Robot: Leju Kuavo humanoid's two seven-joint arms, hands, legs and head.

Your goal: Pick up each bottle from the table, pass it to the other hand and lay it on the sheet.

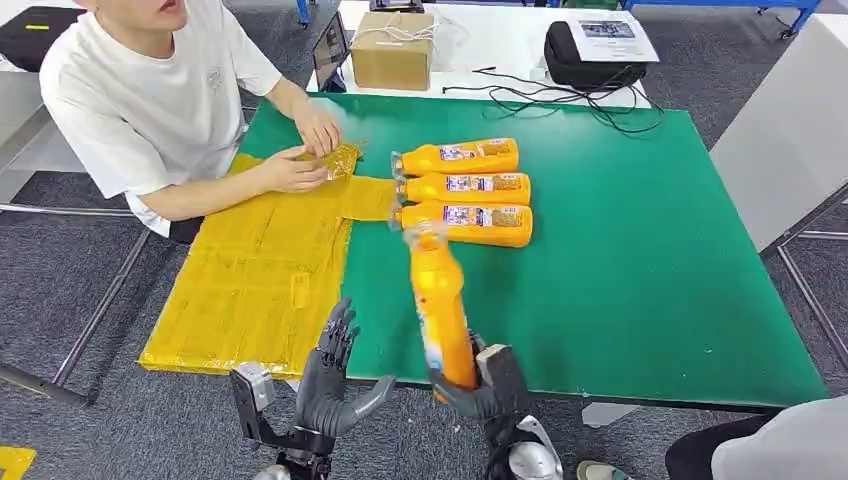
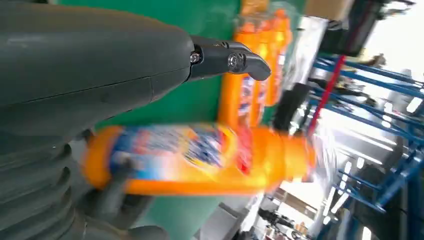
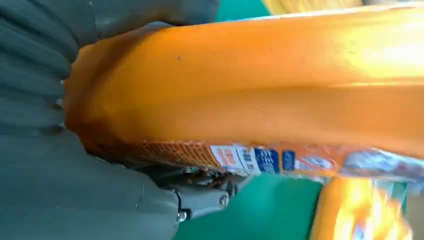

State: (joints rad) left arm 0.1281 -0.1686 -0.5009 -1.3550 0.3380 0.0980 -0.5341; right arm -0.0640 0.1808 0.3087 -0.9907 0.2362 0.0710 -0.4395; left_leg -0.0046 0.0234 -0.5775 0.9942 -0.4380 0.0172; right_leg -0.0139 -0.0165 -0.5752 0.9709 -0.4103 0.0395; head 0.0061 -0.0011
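My right hand (image 1: 485, 385) grips the base of an orange bottle (image 1: 440, 305) (image 3: 260, 95) and holds it up above the table's front edge, its cap end pointing away from me. My left hand (image 1: 335, 385) hangs just left of it with its fingers spread and nothing in them; the left wrist view shows that bottle (image 2: 200, 157) close beyond the thumb (image 2: 227, 60). Three more orange bottles (image 1: 462, 190) lie side by side on the green table (image 1: 640, 250). The yellow sheet (image 1: 255, 275) covers the table's left part.
A person in a white shirt (image 1: 150, 100) sits at the far left, both hands on a crumpled yellow wrapper (image 1: 335, 160) at the sheet's far edge. A cardboard box (image 1: 392, 50), black bag (image 1: 590, 55) and cables lie on the white table behind.
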